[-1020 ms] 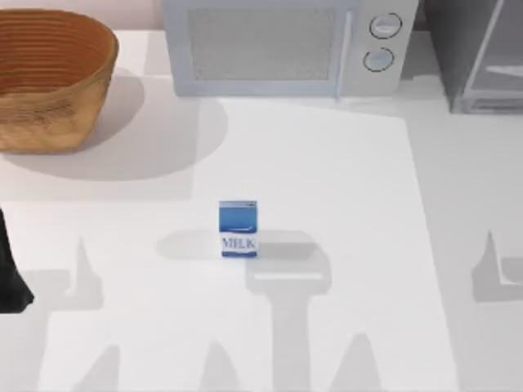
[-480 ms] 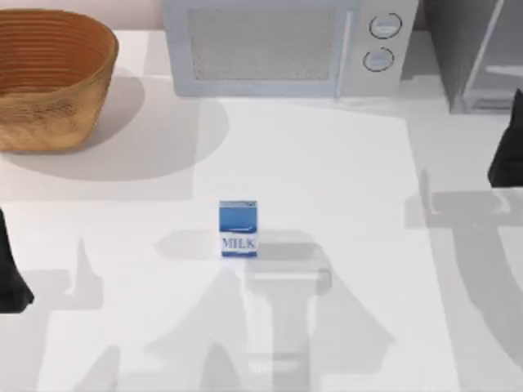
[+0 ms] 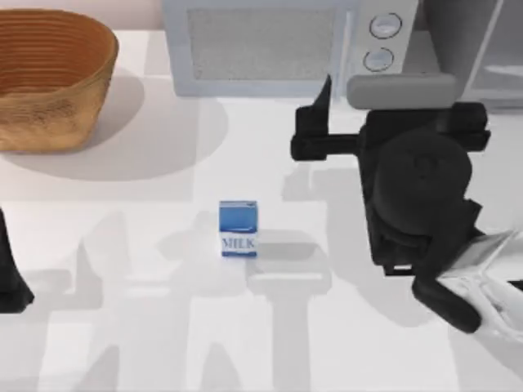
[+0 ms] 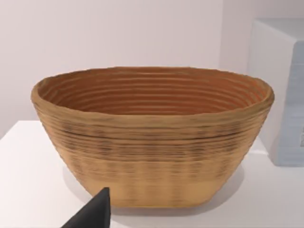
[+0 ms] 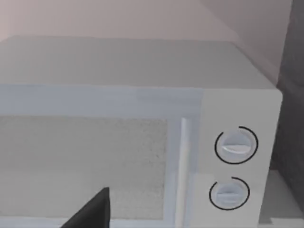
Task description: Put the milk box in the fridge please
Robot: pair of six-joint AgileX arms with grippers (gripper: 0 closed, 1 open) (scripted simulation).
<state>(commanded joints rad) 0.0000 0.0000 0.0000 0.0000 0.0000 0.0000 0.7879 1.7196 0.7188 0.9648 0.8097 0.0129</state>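
Milk box [image 3: 239, 229] stands upright on the white table [image 3: 122, 327], out in the open in front of the microwave [image 3: 278, 45], nothing touching it. Its blue top half and the white lower half with the word MILK both face the near edge.

From the milk box, the right gripper [image 3: 315, 122] is up and to the right, hovering between the carton and the microwave's front, clearly apart from the carton. One dark finger points toward the microwave; whether its fingers are spread or closed cannot be told from here, and it holds nothing. The right wrist view looks straight at the microwave's door and two round knobs, so the tool is aimed away from the carton.

The right arm is nearer the milk box than the left. The left gripper [image 3: 10, 278] sits parked far to the carton's left, at the table's edge, its wrist camera facing the woven basket [image 3: 49, 77].

The fridge [image 3: 482, 49] stands just right of the microwave, well beyond the carton. Reaching the carton likely means turning the right gripper back toward it.
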